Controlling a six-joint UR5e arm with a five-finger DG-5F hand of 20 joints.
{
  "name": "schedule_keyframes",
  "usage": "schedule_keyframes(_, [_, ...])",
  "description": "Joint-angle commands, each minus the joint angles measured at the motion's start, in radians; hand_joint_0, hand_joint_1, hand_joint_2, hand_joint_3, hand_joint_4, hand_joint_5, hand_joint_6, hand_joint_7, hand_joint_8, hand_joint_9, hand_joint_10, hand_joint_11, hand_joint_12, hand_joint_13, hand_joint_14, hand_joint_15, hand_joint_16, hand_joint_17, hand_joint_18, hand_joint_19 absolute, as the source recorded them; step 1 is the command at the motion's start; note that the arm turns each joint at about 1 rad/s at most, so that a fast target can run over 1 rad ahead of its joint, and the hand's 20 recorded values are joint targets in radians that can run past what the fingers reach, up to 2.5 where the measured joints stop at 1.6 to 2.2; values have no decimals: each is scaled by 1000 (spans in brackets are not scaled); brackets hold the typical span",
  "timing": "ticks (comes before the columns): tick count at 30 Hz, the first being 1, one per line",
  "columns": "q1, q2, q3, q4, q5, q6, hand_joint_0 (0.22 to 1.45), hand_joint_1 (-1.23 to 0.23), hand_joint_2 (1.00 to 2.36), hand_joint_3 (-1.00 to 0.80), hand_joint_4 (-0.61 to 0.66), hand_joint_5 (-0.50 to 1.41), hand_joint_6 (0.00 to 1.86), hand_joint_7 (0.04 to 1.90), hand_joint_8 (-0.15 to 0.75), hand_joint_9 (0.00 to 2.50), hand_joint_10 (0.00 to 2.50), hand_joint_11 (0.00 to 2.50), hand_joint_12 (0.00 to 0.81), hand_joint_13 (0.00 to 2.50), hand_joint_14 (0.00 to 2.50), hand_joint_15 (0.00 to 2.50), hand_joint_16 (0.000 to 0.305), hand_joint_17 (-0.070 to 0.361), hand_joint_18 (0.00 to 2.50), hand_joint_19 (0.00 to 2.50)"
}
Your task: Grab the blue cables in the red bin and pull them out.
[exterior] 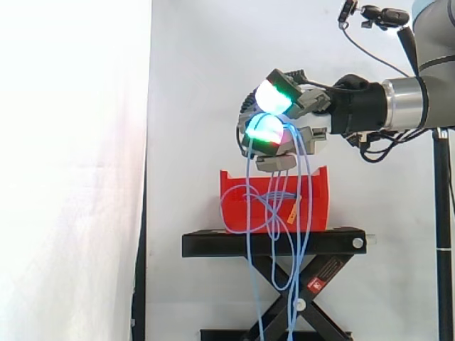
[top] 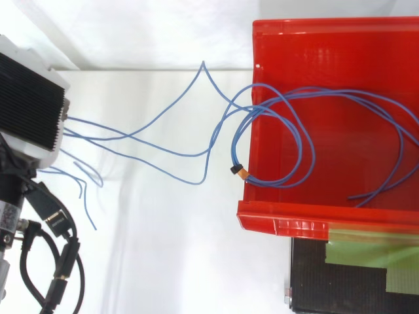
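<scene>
Several blue cables [top: 239, 171] are clamped in the curled fingers of our hand [exterior: 313, 106], higher than the red bin [exterior: 234, 188] and off to its side. Strands drop below the hand, cross the bin's front rim and pass the black stand's [exterior: 213, 244] edge. We see open room ahead of the fingertips.

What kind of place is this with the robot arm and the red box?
Probably a robot test lab. A white curtain hangs behind, a red bin sits on a black stand, and the robot's hand with glowing fingertips holds blue cables up and off to the side of it.
</scene>
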Motion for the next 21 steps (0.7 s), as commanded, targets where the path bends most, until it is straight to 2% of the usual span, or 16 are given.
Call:
schedule_keyframes(1, [0,0,-1,0,-3,-1,741,-973,1000,-1000,266,949,458,679,247,1456,35,1329,335,1088,2500,794,47,106,1114,1733])
schedule_keyframes(21, [0,0,1,2,-3,-3,716,-971,1000,-1000,274,947,475,660,258,1452,35,1316,335,1090,2500,769,49,111,1105,1679])
